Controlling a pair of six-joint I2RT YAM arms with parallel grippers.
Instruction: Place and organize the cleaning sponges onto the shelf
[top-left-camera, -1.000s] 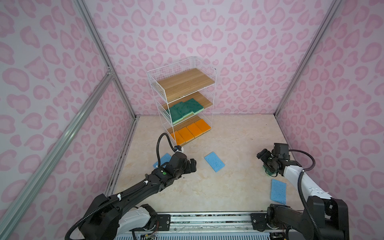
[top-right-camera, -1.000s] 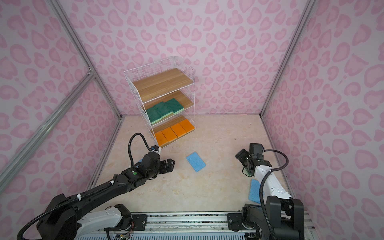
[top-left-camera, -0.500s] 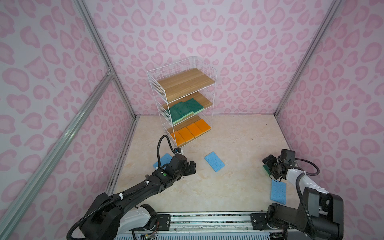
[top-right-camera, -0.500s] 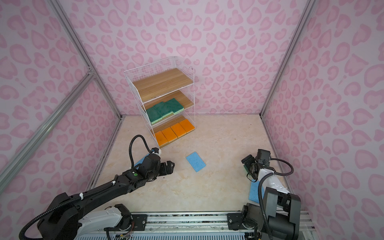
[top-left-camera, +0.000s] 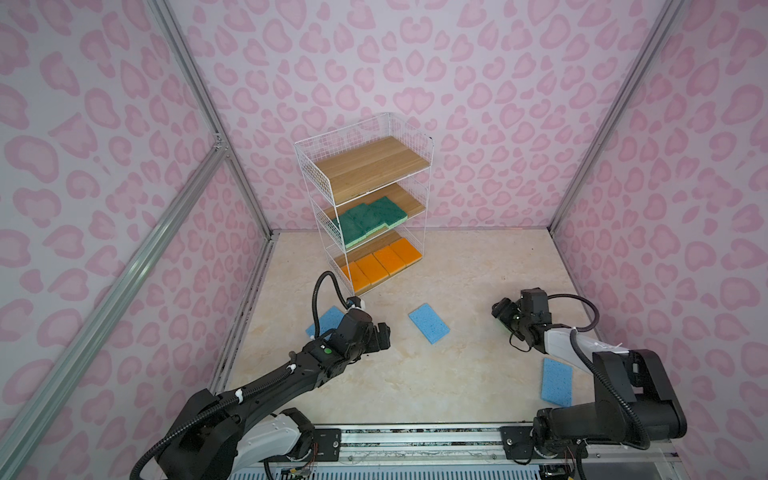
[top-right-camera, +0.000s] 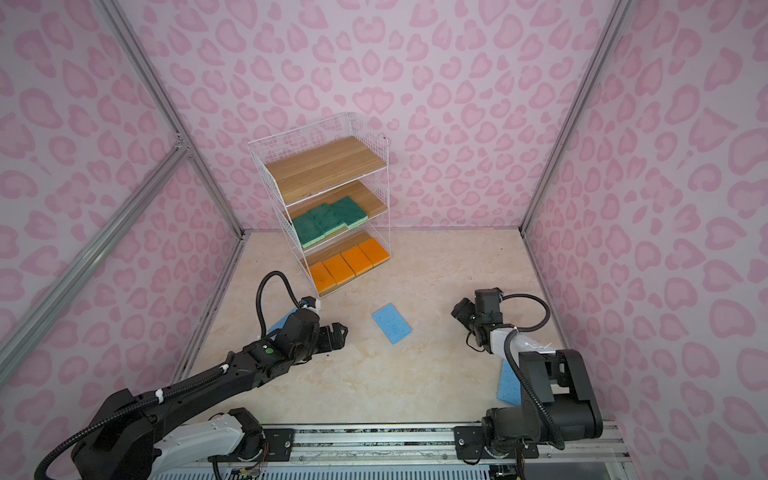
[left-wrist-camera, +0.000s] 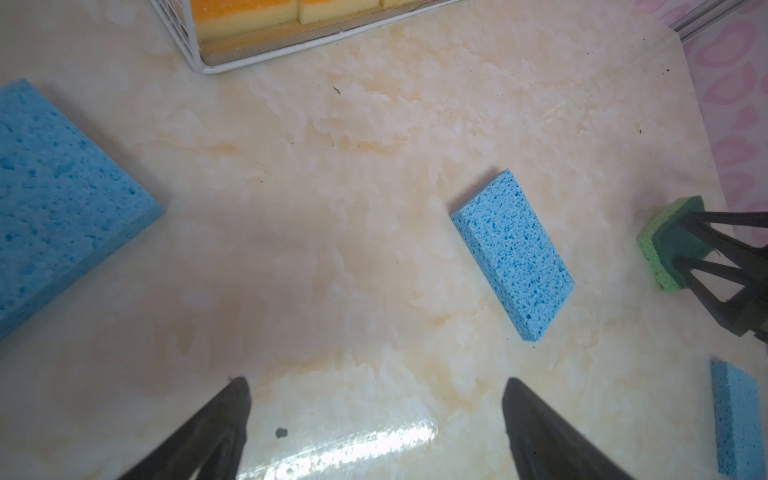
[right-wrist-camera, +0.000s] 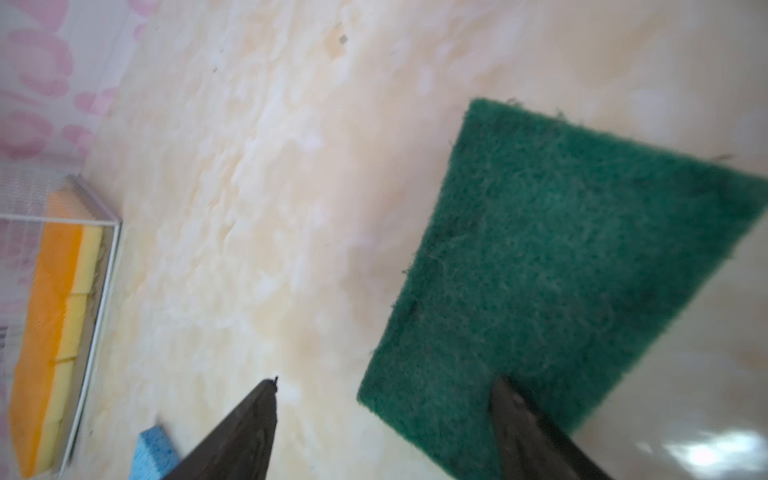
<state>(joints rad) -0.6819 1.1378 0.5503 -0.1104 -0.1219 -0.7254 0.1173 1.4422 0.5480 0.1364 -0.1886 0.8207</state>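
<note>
Since the jaws of the right gripper (right-wrist-camera: 386, 380) stand wide apart, with one over the dark green sponge (right-wrist-camera: 561, 257) and the other over bare tabletop (right-wrist-camera: 249, 208), nothing is gripped yet. Whether that one jaw touches the scouring face cannot be told. The step in hand is judged to be the pick-up of this sponge, which appears to lie on the right side of the tabletop, well apart from the shelf (top-left-camera: 370, 166).

The grasp is best prepared by shifting the jaws sideways until the sponge is centred between them, so that its narrower width is spanned and both long edges are met squarely. Soft foam is likely to buckle or twist if it is pinched at a corner.

Once it is lifted, the sponge should be carried high enough to clear the light blue sponge (top-left-camera: 429, 323) lying between gripper and shelf. It should then be slid in level on the middle tier, beside the green sponges (top-left-camera: 370, 218) already stacked there, where bare board is left.

The orange sponges (top-left-camera: 380, 266) are lined up on the bottom tier, and the top board is bare. The left gripper (left-wrist-camera: 374, 380) is held open and empty above the tabletop, and should be kept clear of that path.
</note>
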